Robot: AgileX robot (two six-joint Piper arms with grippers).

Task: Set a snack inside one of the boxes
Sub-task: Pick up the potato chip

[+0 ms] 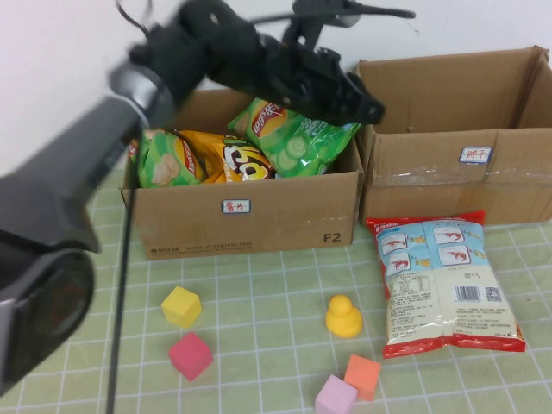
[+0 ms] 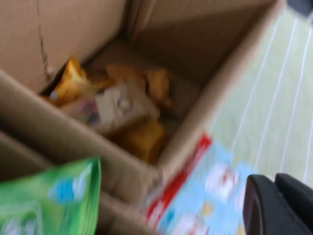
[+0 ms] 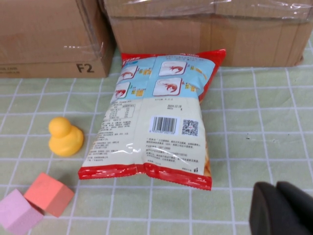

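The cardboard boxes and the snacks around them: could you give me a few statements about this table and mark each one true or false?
1. The left cardboard box holds green and orange snack bags. True.
2. The red-and-blue shrimp snack bag lies inside the right cardboard box. False: it lies flat on the green checked mat in front of that box.
3. The left claw is above the boxes, over the green cucumber chip bag. True.
4. The yellow rubber duck sits in the left box. False: it stands on the mat.
5. The right claw grips the shrimp bag. False: it is shut on nothing, apart from the bag.
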